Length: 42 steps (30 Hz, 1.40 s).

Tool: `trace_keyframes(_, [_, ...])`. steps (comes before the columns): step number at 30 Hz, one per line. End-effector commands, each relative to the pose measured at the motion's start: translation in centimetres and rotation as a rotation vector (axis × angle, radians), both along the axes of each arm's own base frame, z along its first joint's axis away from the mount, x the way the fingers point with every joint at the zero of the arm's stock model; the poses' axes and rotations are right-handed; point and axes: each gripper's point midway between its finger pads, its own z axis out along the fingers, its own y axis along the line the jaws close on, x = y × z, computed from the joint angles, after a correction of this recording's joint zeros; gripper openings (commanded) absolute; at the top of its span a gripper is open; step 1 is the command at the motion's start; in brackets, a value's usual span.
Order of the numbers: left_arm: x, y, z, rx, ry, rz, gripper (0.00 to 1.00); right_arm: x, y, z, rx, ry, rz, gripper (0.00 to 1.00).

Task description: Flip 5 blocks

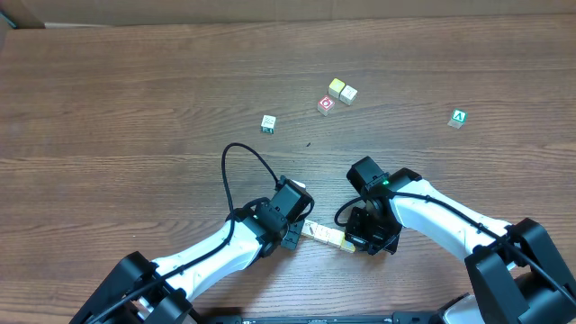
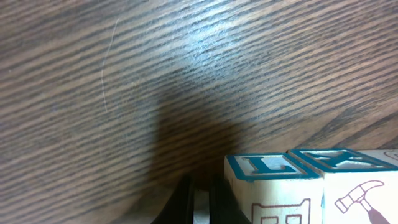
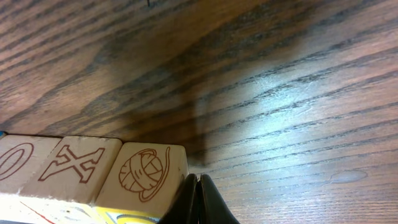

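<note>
Wood-grain table [image 1: 135, 108], dark brown, fills nearly all of the overhead view. Only a pale tan band [image 1: 270, 7] shows along the far edge; can't tell what it is.

Left gripper [image 2: 200, 200]: clenched shut, tips low at the table, just beside the left end of the row of blocks [image 1: 326, 236]. Can't tell whether it touches that end block.

Right gripper [image 3: 198, 200]: fingers pressed flat together, tips at the other end of the row, right by the corner of the yarn-ball block [image 3: 144, 174]. Touching or not, can't tell.

The row lies at the near side of the table, between the two grippers and slightly angled. From the right wrist I see three side faces in line: O, X, yarn ball. From the left wrist I see teal letters on the side faces and a hammer on one top.

Further out:
- single block [image 1: 268, 123], well apart toward mid-table
- pair of blocks [image 1: 342, 91], touching each other, further back
- red-faced cube [image 1: 326, 104], just beside that pair
- green cube [image 1: 458, 118] with a white A, alone off to the right

Black cable [image 1: 236, 166] loops up off the left arm. Green light [image 1: 385, 184] is lit on the right arm.

Surface close up: heavy grain, a thin pale scratch [image 2: 104, 74], glare patches, and dark gripper shadows in both wrist views.
</note>
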Motion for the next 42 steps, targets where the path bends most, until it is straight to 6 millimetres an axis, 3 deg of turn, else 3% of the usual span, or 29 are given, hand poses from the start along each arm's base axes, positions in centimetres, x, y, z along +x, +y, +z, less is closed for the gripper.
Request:
trace_keyframes(1, [-1.0,0.4,-1.8,0.067,0.044,-0.123,0.04,0.0,0.5,0.0,0.014,-0.003,-0.016,0.04])
trace_keyframes(15, [-1.1,0.3,-2.2,0.115,0.03,-0.282,0.04,0.0,0.6,0.0,0.01,0.002,-0.03,0.04])
trace_keyframes(42, [-0.7,0.2,-2.1,0.149,-0.005,-0.397,0.04,-1.0,2.1,0.0,-0.005,0.018,-0.079,0.04])
